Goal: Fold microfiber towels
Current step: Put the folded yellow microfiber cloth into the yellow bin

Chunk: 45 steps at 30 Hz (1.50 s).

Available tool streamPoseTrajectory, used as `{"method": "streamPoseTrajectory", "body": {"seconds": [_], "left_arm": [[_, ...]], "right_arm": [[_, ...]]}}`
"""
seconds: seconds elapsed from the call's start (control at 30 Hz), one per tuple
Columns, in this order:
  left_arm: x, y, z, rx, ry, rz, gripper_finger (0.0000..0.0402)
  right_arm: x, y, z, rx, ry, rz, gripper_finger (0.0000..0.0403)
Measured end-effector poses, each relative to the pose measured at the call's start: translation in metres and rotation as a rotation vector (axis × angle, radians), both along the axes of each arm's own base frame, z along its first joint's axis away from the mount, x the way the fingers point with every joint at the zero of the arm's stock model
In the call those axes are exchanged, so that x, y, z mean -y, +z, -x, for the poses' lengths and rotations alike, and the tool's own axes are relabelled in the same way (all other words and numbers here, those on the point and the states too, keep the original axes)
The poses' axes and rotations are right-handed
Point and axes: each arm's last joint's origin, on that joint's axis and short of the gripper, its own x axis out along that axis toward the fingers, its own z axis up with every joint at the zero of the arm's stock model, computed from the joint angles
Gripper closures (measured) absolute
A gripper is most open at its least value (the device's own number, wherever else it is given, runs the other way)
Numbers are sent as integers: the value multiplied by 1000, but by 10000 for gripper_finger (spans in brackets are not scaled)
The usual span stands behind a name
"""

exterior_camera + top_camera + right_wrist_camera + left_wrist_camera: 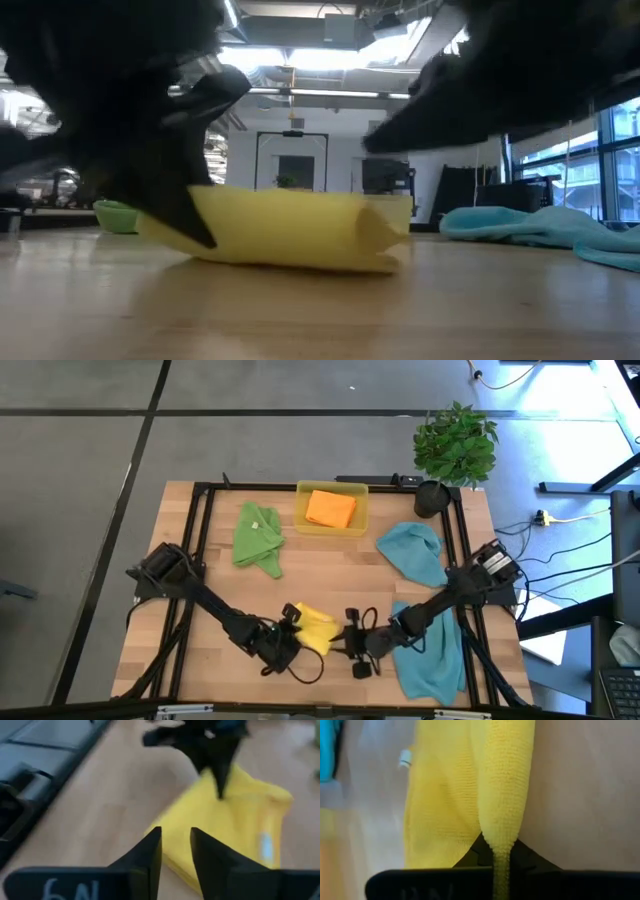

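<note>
A yellow towel (316, 628), folded into a narrow bundle, lies near the table's front edge between my two grippers. My left gripper (291, 626) is shut on its left end. My right gripper (175, 840) hovers just right of the towel and above it, its fingers a narrow gap apart with nothing between them. A green towel (258, 538) lies crumpled at the back left. An orange towel (330, 508) sits folded in a yellow tray (302, 520). Two teal towels (414, 550) (430, 650) lie on the right. My left gripper pinches a raised fold of the yellow towel (503, 842) between its two fingers, at the bundle's left end. The fingers slant down from the table's left side. The rest of the towel (300, 235) lies on the table beyond the fingers.
A potted plant (455, 445) stands at the table's back right corner. The nearer teal towel lies under the right arm. Bare wood shows in the middle of the table (330, 575).
</note>
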Motion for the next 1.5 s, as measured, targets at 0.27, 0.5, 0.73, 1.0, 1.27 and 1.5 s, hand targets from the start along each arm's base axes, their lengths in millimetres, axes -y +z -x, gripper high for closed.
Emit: {"method": "streamPoseTrajectory", "body": {"seconds": [0.27,0.5,0.73,1.0,1.27,1.5], "left_arm": [[-15,10,-9,12,90,132,401],[-24,10,-14,8,134,176,401],[-26,10,-16,4,147,213,401],[-25,11,-17,9,158,231,401],[-25,11,-17,10,158,232,401],[-27,26,-14,47,165,230,401]], "right_arm": [[-13,-7,7,20,9,95,171],[-13,-29,7,4,-67,212,83],[-17,-40,-2,-21,-114,394,77],[-22,-43,-12,-73,-162,498,132],[-24,-40,-14,-66,-176,534,285],[-23,-38,-14,-70,-177,539,387]]}}
